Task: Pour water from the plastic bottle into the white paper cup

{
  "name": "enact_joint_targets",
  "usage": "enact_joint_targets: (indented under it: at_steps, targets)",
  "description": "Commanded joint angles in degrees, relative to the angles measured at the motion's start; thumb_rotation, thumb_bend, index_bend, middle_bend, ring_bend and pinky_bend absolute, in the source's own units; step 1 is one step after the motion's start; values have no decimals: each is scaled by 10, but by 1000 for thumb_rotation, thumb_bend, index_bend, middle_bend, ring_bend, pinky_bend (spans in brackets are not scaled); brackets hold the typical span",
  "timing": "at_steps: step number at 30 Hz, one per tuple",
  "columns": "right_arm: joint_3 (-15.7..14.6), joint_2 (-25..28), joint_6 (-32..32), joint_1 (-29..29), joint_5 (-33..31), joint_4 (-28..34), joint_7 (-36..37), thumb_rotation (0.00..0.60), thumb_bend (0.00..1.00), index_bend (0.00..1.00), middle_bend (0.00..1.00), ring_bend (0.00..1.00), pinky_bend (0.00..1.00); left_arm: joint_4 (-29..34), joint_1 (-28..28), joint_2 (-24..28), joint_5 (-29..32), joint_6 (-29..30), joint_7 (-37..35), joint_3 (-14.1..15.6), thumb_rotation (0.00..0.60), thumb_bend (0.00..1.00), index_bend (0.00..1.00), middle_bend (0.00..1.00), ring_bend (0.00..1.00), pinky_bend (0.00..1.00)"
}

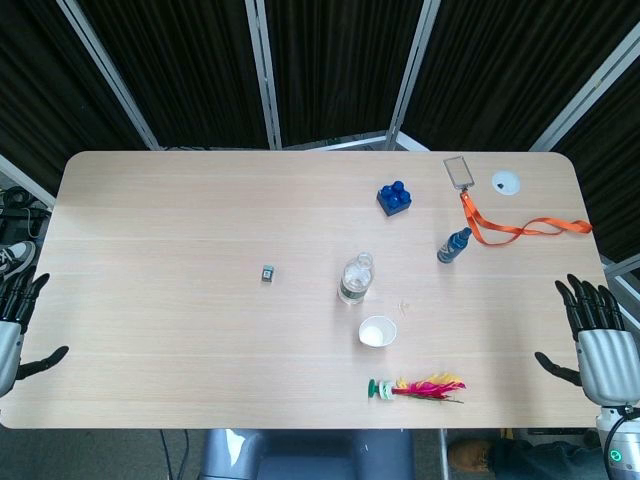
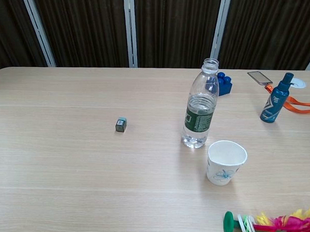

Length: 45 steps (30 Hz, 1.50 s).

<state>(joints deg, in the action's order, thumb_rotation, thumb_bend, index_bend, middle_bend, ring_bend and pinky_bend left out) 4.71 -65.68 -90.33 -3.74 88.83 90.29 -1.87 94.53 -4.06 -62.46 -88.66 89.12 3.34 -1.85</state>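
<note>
Head view: both hands parked at the near table corners, left hand and right hand, fingers spread, holding nothing. Plastic bottle stands upright mid-table, cap off, water about two thirds up. White paper cup sits just beside it, nearer the robot and slightly right, upright, looks empty. Nothing poured yet, so the step is reach and grasp. My take: right hand is the closer one; wrap the bottle mid-body around the label, not the neck, thin plastic will squeeze and spill with the cap off. Lift clear before tilting, mouth over cup centre, tilt slow. Cup is light, easy to knock. Feathered shuttlecock lies near the table edge on the approach path, go over it
</note>
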Motion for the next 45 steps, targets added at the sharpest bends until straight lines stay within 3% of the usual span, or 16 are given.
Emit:
enact_joint_targets:
  at_steps: [1, 6, 9, 15, 22, 30, 45]
  targets:
    - [1, 0, -1, 1, -1, -1, -1, 600, 0, 0, 0, 0, 0, -2, 0, -2, 0, 1, -4, -1, 600, 0, 0, 0, 0, 0]
    - [-1, 2, 12, -4, -3, -9, 7, 600, 0, 0, 0, 0, 0, -2, 0, -2, -1, -1, -5, 0, 600, 0, 0, 0, 0, 0]
    - [-4, 13, 45, -18, -4, -16, 54, 600, 0, 0, 0, 0, 0, -3, 0, -2, -2, 0, -5, -1, 600, 0, 0, 0, 0, 0]
    - [-3, 43, 149, -66, -19, -8, 217, 600, 0, 0, 0, 0, 0, 4, -6, -2, 3, -15, -7, -2, 600, 0, 0, 0, 0, 0]
    - [-3, 32, 261, -159, 29, -42, 385, 600, 0, 0, 0, 0, 0, 3, -21, -22, 14, -39, 34, -7, 600, 0, 0, 0, 0, 0]
    - [4, -64, 330, -268, 69, -155, 506, 600, 0, 0, 0, 0, 0, -11, -27, -53, 44, -38, 92, -24, 600, 0, 0, 0, 0, 0]
    - [0, -138, 382, -320, 30, -234, 516, 600, 0, 0, 0, 0, 0, -30, -30, -60, 68, -41, 94, -36, 600, 0, 0, 0, 0, 0]
